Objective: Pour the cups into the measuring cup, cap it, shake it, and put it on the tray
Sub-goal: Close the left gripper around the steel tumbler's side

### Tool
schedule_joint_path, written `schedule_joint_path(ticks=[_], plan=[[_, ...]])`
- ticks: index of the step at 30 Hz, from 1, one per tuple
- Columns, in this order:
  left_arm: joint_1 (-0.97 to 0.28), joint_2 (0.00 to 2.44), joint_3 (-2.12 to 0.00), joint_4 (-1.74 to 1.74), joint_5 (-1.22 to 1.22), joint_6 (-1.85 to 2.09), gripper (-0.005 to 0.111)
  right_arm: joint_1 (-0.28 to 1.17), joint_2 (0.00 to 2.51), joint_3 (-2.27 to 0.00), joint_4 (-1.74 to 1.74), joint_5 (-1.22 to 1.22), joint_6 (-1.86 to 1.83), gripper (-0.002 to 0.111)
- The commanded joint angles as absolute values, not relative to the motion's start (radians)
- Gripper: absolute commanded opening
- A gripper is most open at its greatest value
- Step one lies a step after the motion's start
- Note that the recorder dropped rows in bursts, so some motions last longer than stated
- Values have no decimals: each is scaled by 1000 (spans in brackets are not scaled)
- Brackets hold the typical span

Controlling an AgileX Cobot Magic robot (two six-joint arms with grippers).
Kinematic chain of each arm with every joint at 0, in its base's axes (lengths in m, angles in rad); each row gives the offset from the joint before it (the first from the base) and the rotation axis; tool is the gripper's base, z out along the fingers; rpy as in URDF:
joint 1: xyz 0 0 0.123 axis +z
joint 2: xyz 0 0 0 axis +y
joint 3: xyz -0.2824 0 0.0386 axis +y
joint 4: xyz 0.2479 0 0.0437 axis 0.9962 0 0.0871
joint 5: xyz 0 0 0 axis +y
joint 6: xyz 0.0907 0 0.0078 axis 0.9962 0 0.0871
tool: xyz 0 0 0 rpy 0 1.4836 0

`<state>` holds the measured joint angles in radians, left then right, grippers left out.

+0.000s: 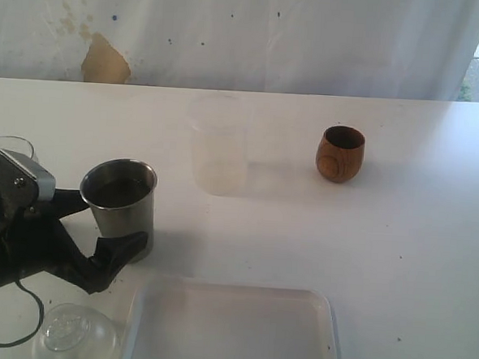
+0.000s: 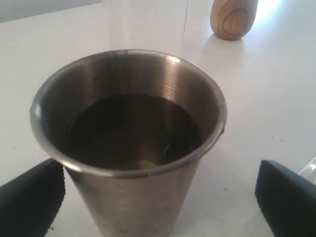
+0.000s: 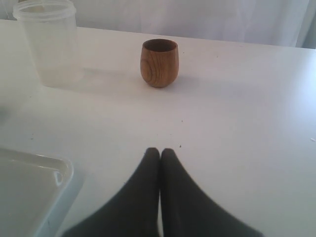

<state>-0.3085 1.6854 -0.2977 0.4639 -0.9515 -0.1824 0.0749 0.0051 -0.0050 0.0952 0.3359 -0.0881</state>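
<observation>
Picture the table (image 1: 398,238) as a clock in the outside view. The steel cup (image 1: 121,193) stands at 8. The jar (image 1: 219,146) stands just above the middle, toward 12. The wood cup (image 1: 339,153) is at 2. The tray (image 1: 240,297) lies at 6.

I think this is step 1: grab the steel cup so it can be poured. The left gripper (image 1: 111,224) has its 2 fingers apart, 1 on each side of the cup, with a gap on both sides. It is not squeezing yet. The right gripper (image 3: 159,158) has its fingers pressed together and holds nothing. The wood cup is well ahead of it.

The next move, I think, is to close on the cup, lift it, and carry it toward 1, over to the jar. The cup has a lot of dark drink in it, so it should stay straight up until its lip is over the jar's mouth.

The way from cup to jar is bare table. The tray's rim sits close at 5 from the cup, and a clear dome (image 1: 76,332) sits at 6 from it. The table's far edge is behind the jar.
</observation>
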Motion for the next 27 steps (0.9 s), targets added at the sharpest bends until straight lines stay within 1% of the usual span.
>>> schedule_joint_path(ticks=[1, 12, 27], plan=[[-314, 1689, -302, 486, -964, -180, 105, 69, 0, 0, 88, 337, -92, 0], [-314, 1716, -309, 488, -978, -151, 105, 69, 0, 0, 88, 337, -92, 0], [-314, 1846, -437, 495, -979, -151, 105, 69, 0, 0, 88, 337, -92, 0]])
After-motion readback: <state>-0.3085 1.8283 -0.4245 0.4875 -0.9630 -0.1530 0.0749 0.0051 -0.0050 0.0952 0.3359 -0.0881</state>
